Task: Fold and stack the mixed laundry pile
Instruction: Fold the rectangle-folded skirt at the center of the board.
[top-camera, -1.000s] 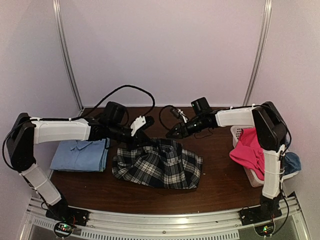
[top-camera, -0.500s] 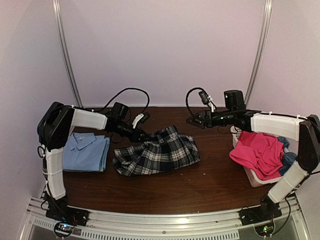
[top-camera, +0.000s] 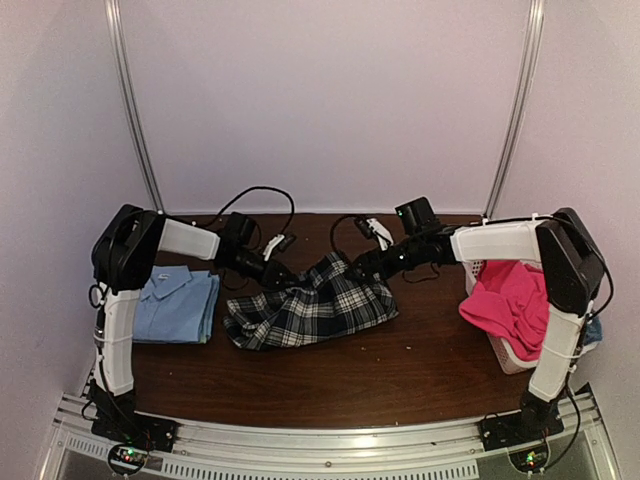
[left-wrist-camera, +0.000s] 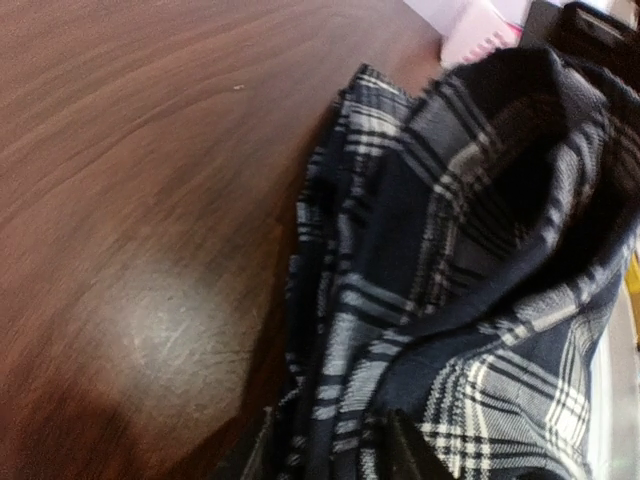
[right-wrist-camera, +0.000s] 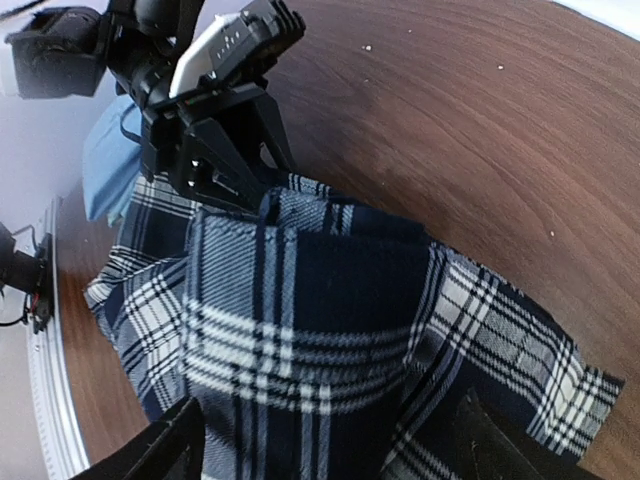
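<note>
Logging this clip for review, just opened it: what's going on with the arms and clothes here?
Both arms reach to the far edge of the black-and-white plaid skirt, crumpled on the brown wooden table. The left gripper is opening at that edge; the right gripper hangs over it, fingers spread wide. A folded light blue shirt lies at the left, and hot-pink trousers sit in the white plastic lattice basket at the right.

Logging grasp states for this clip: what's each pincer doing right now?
Left pincer: partly open on the plaid skirt, at its far edge.
Right pincer: open, straddling the plaid skirt, not gripping it.
</note>
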